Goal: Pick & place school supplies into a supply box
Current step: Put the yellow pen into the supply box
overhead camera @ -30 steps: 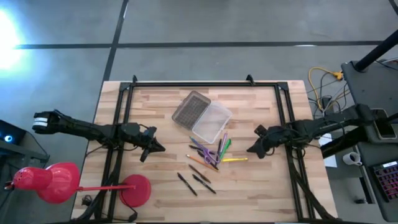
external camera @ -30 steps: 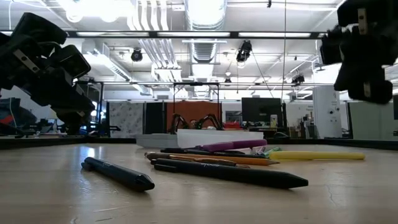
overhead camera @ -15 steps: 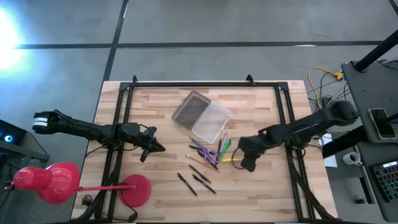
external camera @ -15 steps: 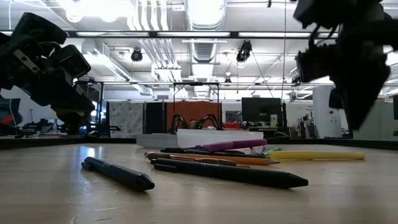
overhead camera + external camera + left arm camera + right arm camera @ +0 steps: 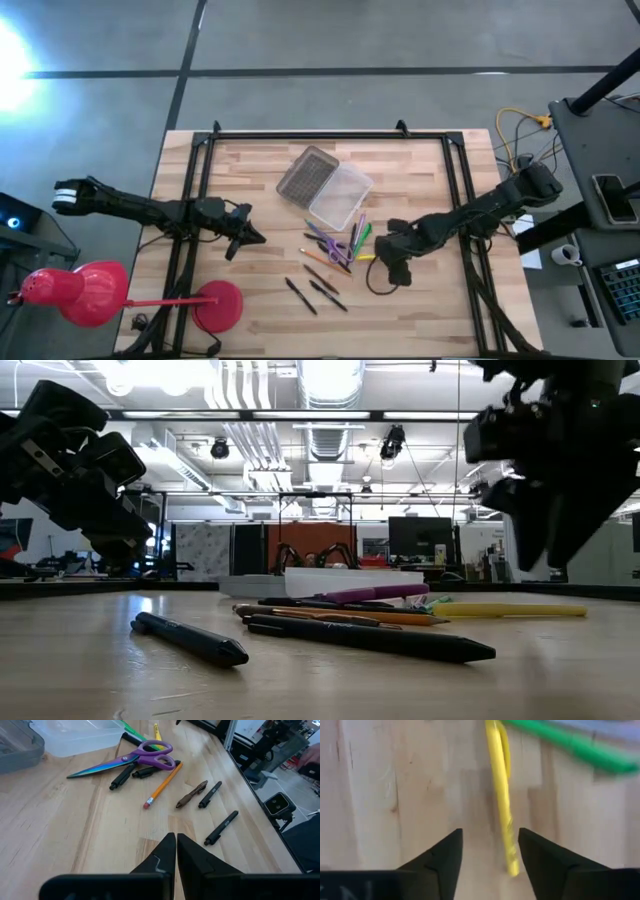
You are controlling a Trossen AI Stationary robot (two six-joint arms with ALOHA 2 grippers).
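Unmoved at the table's 9 o'clock, left gripper (image 5: 250,238) with fingers pressed shut; open supply box (image 5: 325,186) toward 12 with supplies fanned at its 6; now lowered beside them, right gripper (image 5: 393,272) spread apart over the yellow pen (image 5: 501,795).
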